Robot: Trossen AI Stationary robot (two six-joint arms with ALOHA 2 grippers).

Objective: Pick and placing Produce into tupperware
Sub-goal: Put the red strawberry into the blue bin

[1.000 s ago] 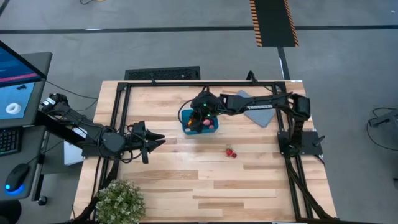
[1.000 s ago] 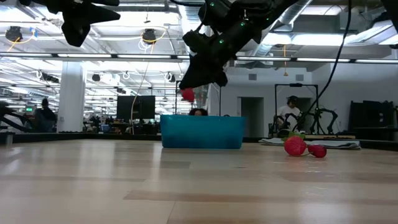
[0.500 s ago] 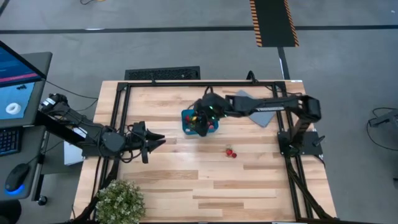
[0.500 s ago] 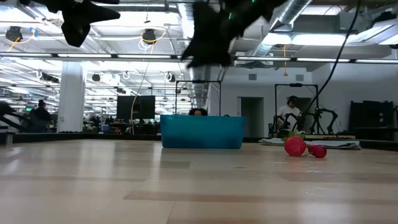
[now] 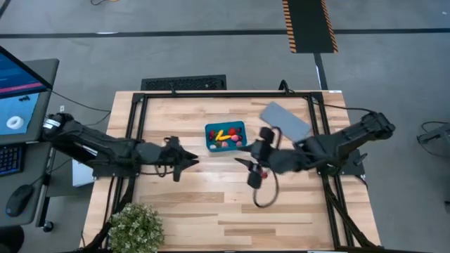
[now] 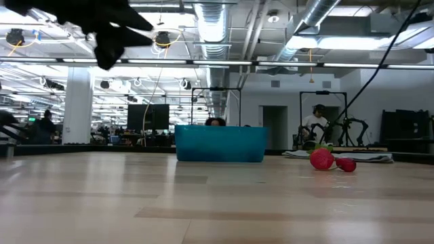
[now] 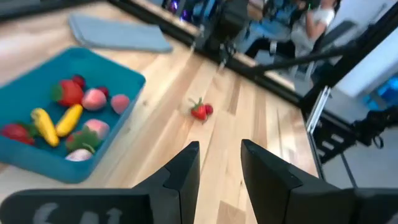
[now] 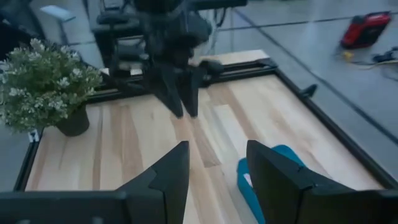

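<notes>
Meanwhile, we saw the teal tupperware (image 5: pixel 225 135) sitting toward the desk's (image 5: pixel 211 204) far side, holding red and pink berries and two yellow pieces (image 7: pixel 57 122). A red berry pair (image 7: pixel 200 111) lay loose on the wood just in front of it, beneath the right gripper (image 5: pixel 250 171), whose jaws stood parted and empty. A grey folded cloth lay beside the tupperware, a leafy plant (image 5: pixel 135 228) at the near-left corner. The left gripper (image 5: pixel 190 159) hovered nearby, slightly parted, holding nothing. A second before, the right gripper had been over the tupperware carrying a berry; it had since pulled away.
</notes>
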